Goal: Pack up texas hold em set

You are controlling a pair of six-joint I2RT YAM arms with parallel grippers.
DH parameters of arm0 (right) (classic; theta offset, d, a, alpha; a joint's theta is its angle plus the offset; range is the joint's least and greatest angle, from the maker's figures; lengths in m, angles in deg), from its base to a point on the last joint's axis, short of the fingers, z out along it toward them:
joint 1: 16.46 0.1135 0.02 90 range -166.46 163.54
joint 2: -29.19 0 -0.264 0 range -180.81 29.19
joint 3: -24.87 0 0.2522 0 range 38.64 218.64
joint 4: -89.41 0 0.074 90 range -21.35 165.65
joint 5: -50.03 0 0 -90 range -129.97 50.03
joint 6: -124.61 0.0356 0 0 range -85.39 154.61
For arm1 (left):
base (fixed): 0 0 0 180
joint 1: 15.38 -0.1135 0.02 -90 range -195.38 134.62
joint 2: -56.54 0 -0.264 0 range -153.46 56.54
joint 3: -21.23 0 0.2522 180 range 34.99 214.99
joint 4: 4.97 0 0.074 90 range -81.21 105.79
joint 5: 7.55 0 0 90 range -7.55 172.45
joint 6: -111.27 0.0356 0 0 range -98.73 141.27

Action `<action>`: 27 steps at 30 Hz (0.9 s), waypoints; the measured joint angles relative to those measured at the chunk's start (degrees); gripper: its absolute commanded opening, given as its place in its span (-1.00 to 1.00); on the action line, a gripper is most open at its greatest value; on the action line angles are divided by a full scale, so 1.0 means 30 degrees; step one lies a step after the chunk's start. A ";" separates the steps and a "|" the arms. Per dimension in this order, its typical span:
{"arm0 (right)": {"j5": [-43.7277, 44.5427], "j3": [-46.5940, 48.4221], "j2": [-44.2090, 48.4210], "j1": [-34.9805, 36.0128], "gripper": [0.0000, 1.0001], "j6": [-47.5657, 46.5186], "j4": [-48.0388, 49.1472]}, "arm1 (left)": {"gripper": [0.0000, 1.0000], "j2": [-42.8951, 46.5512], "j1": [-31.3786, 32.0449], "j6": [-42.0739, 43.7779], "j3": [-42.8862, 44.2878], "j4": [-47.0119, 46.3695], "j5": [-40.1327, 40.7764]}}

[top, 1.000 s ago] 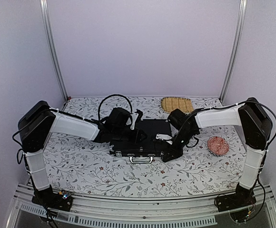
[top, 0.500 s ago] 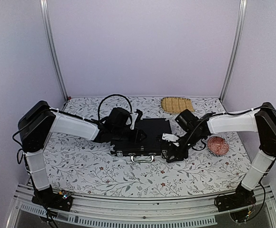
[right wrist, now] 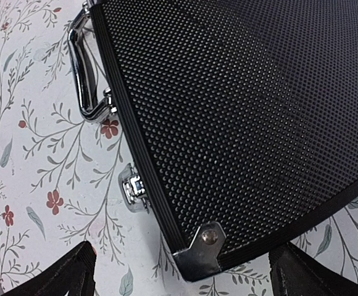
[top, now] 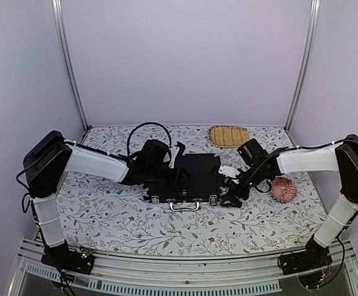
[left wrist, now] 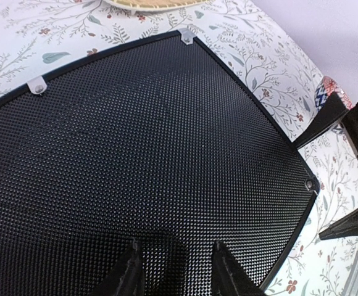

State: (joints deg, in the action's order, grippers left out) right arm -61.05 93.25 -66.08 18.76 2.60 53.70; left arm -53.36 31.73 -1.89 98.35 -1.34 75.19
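Bright, even light; soft shadows; glint on handle (right wrist: 80, 74) (wrist views bowed)

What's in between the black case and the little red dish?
The right gripper sits there, jaws wide open around the corner of the black case, with the red dish on its other side. The top view shows this.

Black pebbled briefcase (right wrist: 241, 105), shiny chrome handle (right wrist: 81, 74)
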 measured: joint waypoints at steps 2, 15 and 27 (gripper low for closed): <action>-0.0007 0.0000 -0.0350 0.0000 0.98 0.0160 0.0321 | -0.23 0.0000 0.0000 0.0007 0.0000 0.0000 -0.0007; -0.0073 0.0007 -0.1530 0.0000 0.99 0.1486 0.1858 | -0.24 0.0000 -0.0007 0.0007 -0.0022 -0.0029 -0.0029; 0.0291 0.0007 -0.2273 -0.0007 0.33 0.2936 0.2674 | -0.24 -0.0277 -0.0051 0.0146 -0.0073 -0.0648 -0.0248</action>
State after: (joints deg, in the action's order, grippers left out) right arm -60.18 93.27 -72.89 18.74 11.41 61.72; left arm -54.20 31.58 -1.45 98.13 -3.29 74.44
